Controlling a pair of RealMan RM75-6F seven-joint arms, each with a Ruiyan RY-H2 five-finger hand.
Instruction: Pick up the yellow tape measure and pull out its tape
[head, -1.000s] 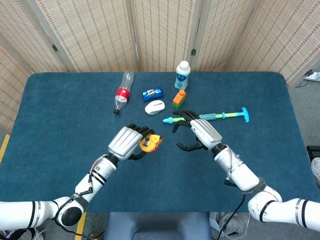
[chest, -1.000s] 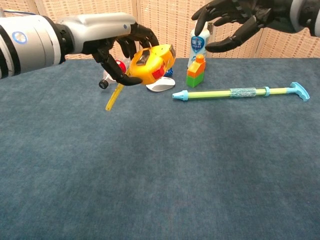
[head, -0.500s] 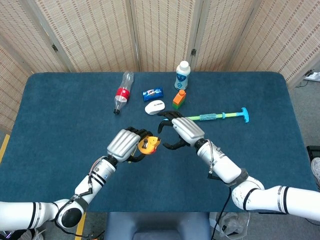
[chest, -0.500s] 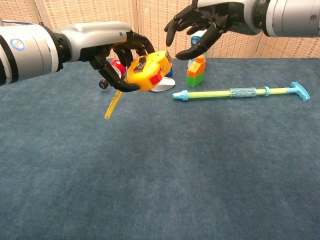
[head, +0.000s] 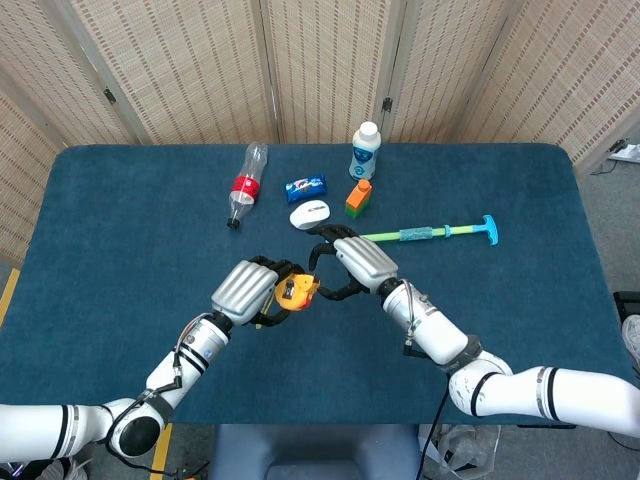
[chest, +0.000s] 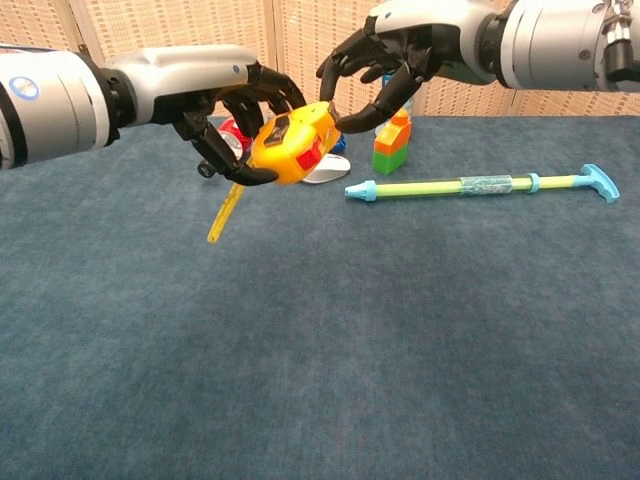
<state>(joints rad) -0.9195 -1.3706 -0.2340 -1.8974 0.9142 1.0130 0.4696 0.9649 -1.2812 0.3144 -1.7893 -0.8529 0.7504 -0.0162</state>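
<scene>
The yellow tape measure (head: 297, 291) (chest: 292, 148), with a red button on its side, is off the table in the grip of my left hand (head: 245, 288) (chest: 215, 85). A short yellow strip (chest: 226, 210) hangs down from the case on its left side. My right hand (head: 355, 262) (chest: 400, 50) is right beside the case's right end with its fingers spread and curved toward it. Its fingertips (chest: 340, 122) are at the case's edge; I cannot tell whether they touch it. The right hand holds nothing.
Behind the hands lie a clear bottle with a red label (head: 244, 182), a blue packet (head: 305, 186), a white mouse (head: 310, 213), a white bottle (head: 365, 150) and an orange-and-green block (head: 358, 197) (chest: 393, 145). A green rod with cyan ends (head: 430, 233) (chest: 480, 185) lies to the right.
My right hand has swung left from over the green rod to the tape measure's right end. The left hand has lowered the tape measure slightly and keeps its grip.
</scene>
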